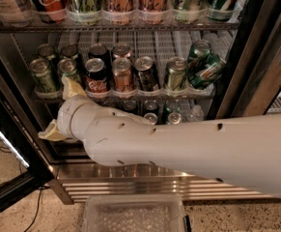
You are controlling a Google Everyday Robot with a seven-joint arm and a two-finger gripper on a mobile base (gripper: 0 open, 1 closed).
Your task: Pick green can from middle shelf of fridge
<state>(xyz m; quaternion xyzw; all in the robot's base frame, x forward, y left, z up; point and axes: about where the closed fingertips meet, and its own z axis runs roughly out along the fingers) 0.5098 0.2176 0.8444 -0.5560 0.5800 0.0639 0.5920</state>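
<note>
The fridge (256,57) stands open. Its middle shelf (130,94) is a wire rack holding two rows of cans. Pale olive-green cans stand at its left end: one at the front (68,70), another left of it (43,75), more behind. My gripper (58,109) is at the end of the white arm (178,144), in front of the shelf's left end. One beige finger (69,87) points up against the lower front of the green can. The other finger (49,132) points down-left below the shelf rail. The fingers stand wide apart and hold nothing.
A red Coca-Cola can (96,76), a copper can (123,74), a dark can (145,74), another olive can (176,74) and tilted 7UP cans (205,66) fill the shelf. More cans stand above (120,1). A lower rack holds cans (171,115). A clear bin (133,216) sits on the floor.
</note>
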